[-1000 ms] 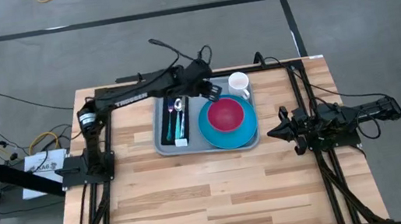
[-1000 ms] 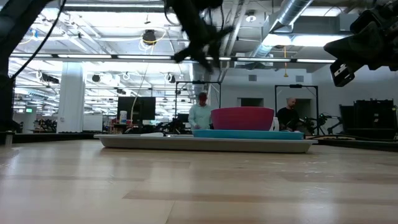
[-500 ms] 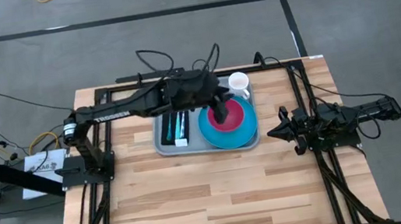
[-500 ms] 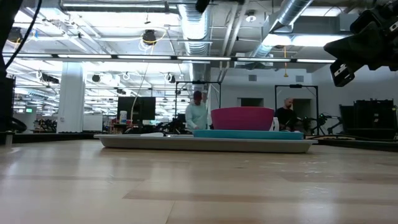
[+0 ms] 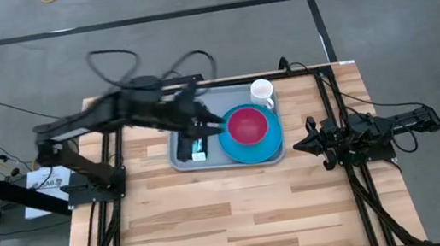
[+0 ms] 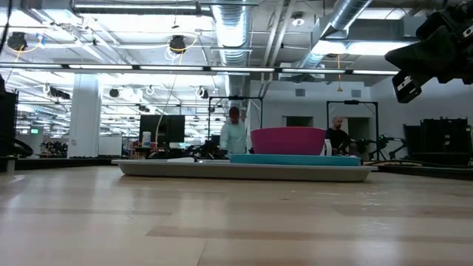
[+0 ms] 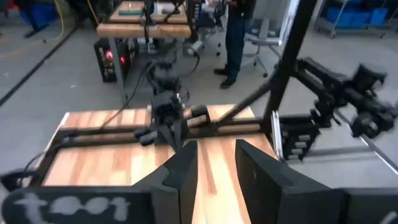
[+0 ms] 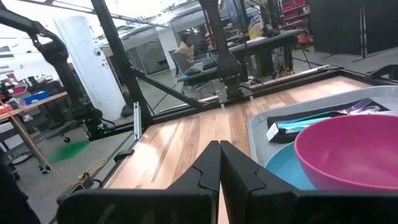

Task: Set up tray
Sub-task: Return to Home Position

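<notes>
Overhead, the tray sits toward twelve o'clock on the bench; the left claw hangs over it — fingers parted, empty. The right claw, pinched shut, waits at three o'clock.

Left end effector drawn back off bowl, over tray (left half)
</notes>
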